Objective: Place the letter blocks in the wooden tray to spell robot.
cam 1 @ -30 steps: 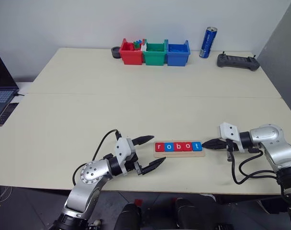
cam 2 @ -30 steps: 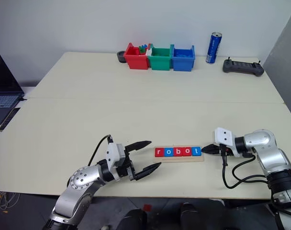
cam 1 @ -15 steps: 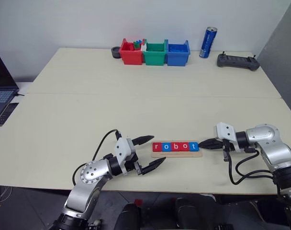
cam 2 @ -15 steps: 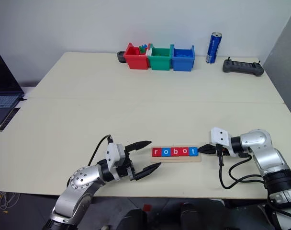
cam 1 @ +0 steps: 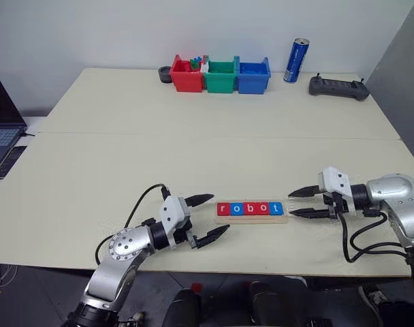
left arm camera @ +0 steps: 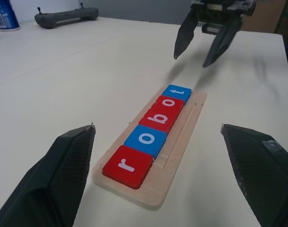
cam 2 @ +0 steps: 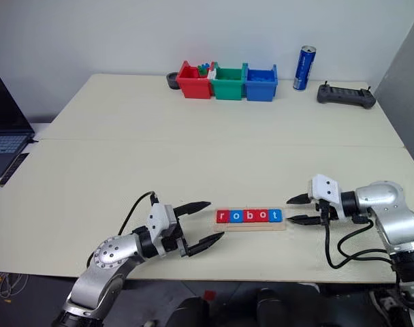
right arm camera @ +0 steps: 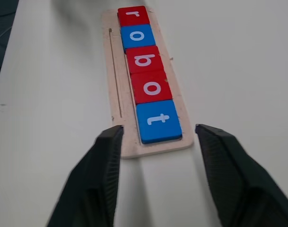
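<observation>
- Now the wooden tray (cam 1: 252,216) lies flat on the table (cam 1: 207,136), its long axis running straight along the line between the two grippers, one short end toward each
- All five letter blocks (cam 1: 249,208) sit side by side in the tray, touching edge to edge and reading r, o, b, o, t from the left gripper's end to the right gripper's end; judged from that, the word is already spelled
- The left gripper (cam 1: 212,217) has its jaws spread wide and holds nothing; the red r block (left arm camera: 127,166) lies directly ahead, in line with the gap between the fingers and near the tips
- The right gripper (cam 1: 299,203) has its jaws parted and empty; the blue t block (right arm camera: 157,121) lies just ahead of the tips, centred on the gap, not touched
- Both arms stand close to their ends of the tray, the right tips nearer, so any last nudge would best run along the long axis from that side, and a plain withdrawal looks enough
</observation>
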Robot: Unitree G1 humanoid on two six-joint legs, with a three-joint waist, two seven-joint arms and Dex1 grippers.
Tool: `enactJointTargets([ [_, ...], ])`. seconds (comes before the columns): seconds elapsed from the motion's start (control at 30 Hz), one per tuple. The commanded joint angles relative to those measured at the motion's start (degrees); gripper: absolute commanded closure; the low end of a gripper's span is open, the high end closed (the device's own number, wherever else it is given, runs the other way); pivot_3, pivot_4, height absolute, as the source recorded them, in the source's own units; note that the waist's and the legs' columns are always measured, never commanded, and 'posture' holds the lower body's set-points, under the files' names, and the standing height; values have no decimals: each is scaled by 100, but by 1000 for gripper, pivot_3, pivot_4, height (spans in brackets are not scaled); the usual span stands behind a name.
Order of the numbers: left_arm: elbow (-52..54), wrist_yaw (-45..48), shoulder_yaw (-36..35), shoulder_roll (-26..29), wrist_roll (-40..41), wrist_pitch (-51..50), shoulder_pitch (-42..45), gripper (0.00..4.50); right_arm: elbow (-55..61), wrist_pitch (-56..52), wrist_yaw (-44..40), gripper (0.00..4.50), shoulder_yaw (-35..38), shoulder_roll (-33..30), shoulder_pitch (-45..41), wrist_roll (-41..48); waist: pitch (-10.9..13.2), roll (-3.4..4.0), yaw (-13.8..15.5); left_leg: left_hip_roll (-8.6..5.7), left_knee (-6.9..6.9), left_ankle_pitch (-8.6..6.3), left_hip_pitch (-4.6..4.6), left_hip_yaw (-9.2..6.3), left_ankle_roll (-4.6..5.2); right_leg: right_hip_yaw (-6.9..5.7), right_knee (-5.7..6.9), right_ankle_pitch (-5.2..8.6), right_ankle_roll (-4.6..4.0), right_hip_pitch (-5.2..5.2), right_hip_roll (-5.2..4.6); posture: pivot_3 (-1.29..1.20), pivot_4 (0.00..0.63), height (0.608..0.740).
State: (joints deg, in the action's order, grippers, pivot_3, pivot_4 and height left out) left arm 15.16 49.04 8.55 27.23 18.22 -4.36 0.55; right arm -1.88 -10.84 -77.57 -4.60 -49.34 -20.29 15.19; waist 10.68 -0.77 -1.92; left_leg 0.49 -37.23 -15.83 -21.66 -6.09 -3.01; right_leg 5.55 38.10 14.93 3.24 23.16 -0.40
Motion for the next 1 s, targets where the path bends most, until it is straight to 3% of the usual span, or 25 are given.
enactJointTargets([
  [0.03,119,-40,-67,55,-85,73,19,0,328,-140,23,754,243,-119,94,213,0,0,1,0,0,0,0,0,0,0,0,0,0,0,0,0,150,740],
  [0.1,114,-56,-71,71,-110,58,12,0,438,-232,15,93,276,-149,176,285,0,0,1,0,-1,0,0,1,0,0,0,0,0,0,0,0,150,740],
  [0.13,115,-56,-79,81,-115,60,1,0,478,-258,21,10,288,-159,206,307,0,0,2,0,-1,0,0,0,0,0,0,0,0,0,0,0,150,740],
  [1.0,-263,34,-127,87,-153,316,9,0,895,-541,409,10,365,23,245,608,0,0,3,0,-1,0,-1,0,0,-1,-1,0,0,0,0,0,150,740],
])
